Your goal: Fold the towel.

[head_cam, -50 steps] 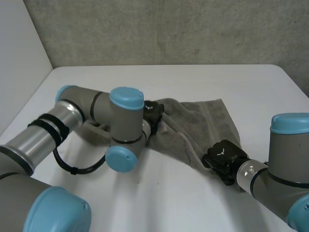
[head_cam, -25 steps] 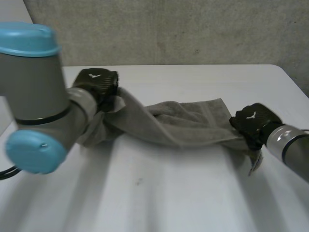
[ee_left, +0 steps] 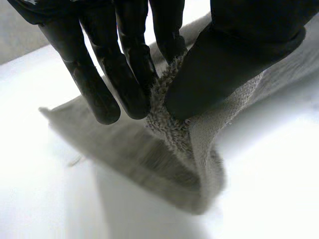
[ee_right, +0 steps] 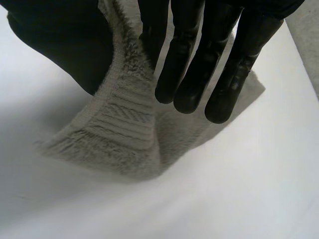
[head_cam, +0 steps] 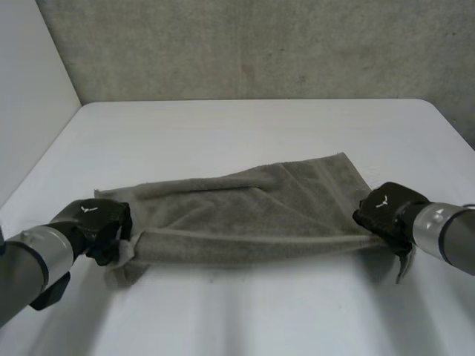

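Towel [head_cam: 252, 215]: grey terry cloth, spread wide across the middle of the head view from lower left to centre right, on the white bench [head_cam: 245, 126]. Its far part lies rumpled on the bench surface. Its near edge runs as a taut, rolled line between the two hands, with a shadow on the bench below it. Left robot hand [head_cam: 100, 226]: lower left of the frame, at the towel's left end. In its own wrist view the nearly straight fingers [ee_left: 124, 64] press a corner of the cloth against the thumb [ee_left: 219, 69], a firm pinch, and the cloth hangs below the fingertips toward the bench. Right robot hand [head_cam: 386, 211]: centre right of the frame, at the towel's right end. In its wrist view the extended fingers [ee_right: 189, 64] and the thumb [ee_right: 55, 45] pinch the hemmed edge between them, the banded corner drooping beneath the fingertips. Backdrop: grey concrete wall [head_cam: 260, 44] across the upper frame.
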